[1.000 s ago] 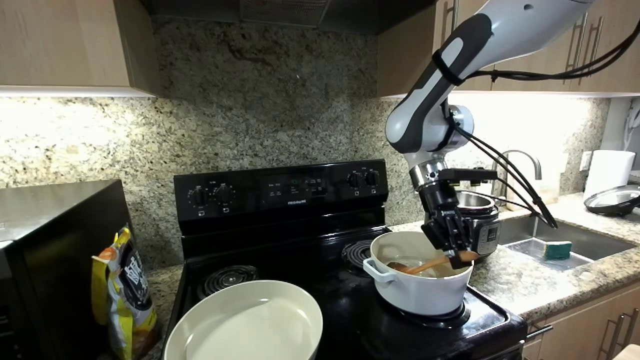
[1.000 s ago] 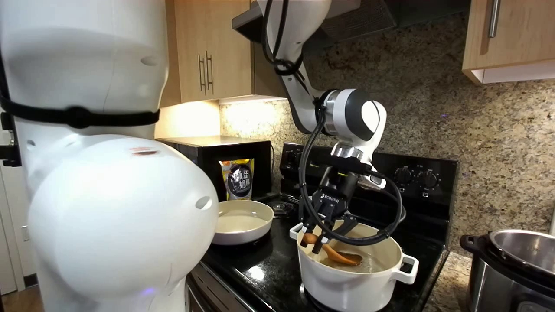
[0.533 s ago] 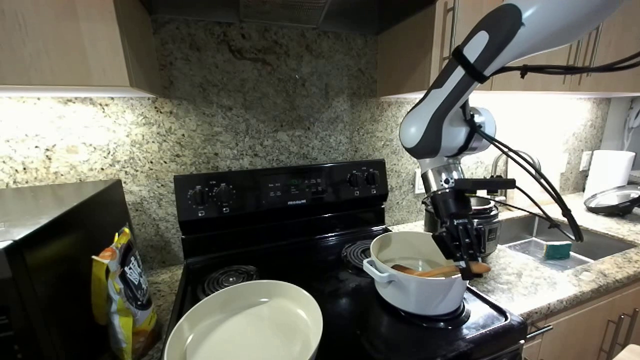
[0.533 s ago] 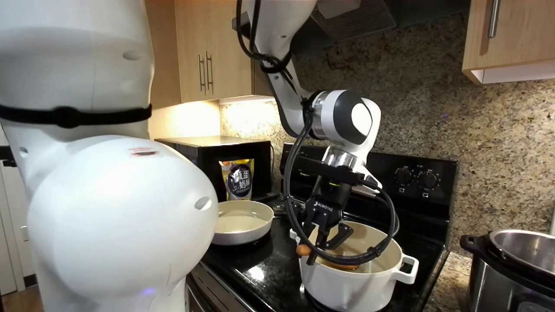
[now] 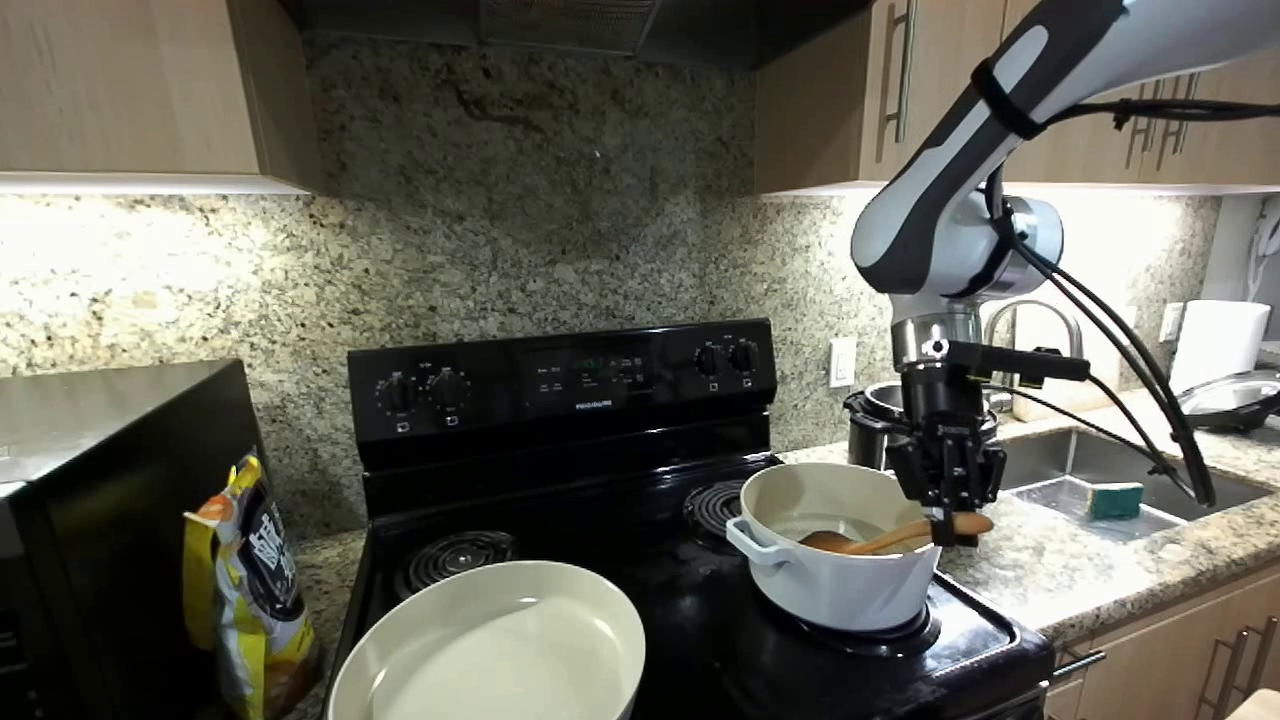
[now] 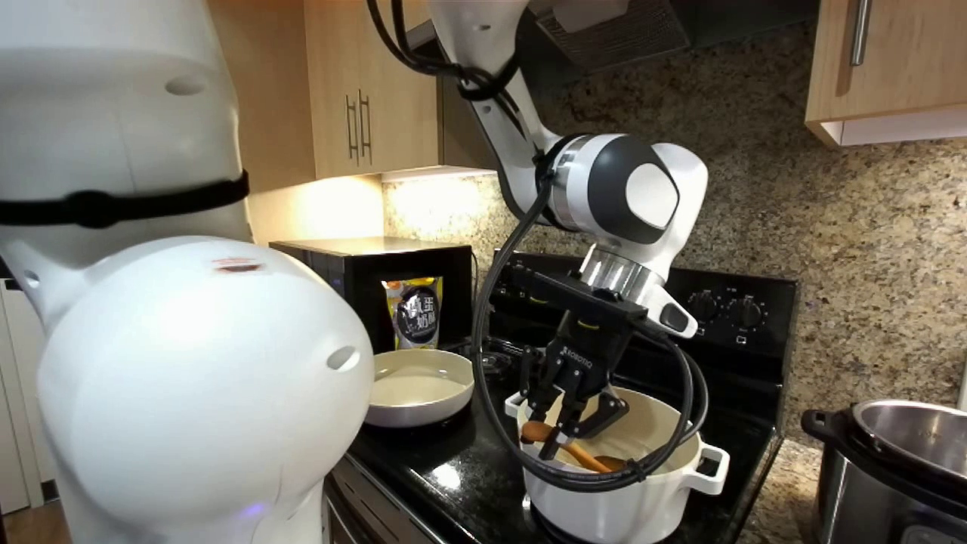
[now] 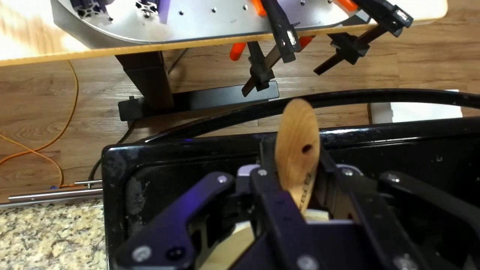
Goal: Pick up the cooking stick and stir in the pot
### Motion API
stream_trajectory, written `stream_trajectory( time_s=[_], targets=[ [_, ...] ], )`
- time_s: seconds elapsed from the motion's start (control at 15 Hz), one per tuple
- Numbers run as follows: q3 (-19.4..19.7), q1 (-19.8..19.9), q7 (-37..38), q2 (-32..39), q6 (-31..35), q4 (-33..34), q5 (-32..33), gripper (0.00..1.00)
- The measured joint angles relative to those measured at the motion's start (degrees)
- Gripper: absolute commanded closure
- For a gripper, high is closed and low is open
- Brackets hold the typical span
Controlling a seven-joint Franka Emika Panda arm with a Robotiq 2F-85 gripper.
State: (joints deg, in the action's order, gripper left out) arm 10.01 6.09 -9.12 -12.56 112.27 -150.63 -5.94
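My end effector [image 7: 296,161] pinches the cooking stick [image 5: 890,540] by its handle, right at the rim of the white pot [image 6: 619,506]. The handle's rounded tip juts outward past the grip; the other end slants down inside the pot. The pot stands near the side edge of the stove [image 5: 700,640], with the counter [image 5: 1020,570] just past it. I see a strip of black stovetop between the pot and the shallow pan [image 5: 520,660]. In an exterior view, cables [image 6: 585,480] loop across the front of the pot. I count one cooking stick, one white pot with two side handles [image 5: 758,542], one pan, one steel cooker [image 6: 861,491], one bag [image 6: 418,310], one sponge [image 5: 1115,500] in the sink [image 5: 1200,485], and four stove knobs [image 5: 448,387].
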Motion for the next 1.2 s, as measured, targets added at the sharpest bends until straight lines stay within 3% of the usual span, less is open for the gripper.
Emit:
stream_trajectory(
  time_s=[0.33, 0.73, 1.2],
  targets=[
    [1.5, 0.6, 0.0, 0.3, -0.1, 2.5, -3.1, 0.9],
    [0.6, 0.3, 0.2, 3.4, -3.4, 7.4, -4.8, 0.9],
    [0.2, 0.7, 0.6, 3.4, -3.3, 7.2, -4.8, 0.9]
  ],
)
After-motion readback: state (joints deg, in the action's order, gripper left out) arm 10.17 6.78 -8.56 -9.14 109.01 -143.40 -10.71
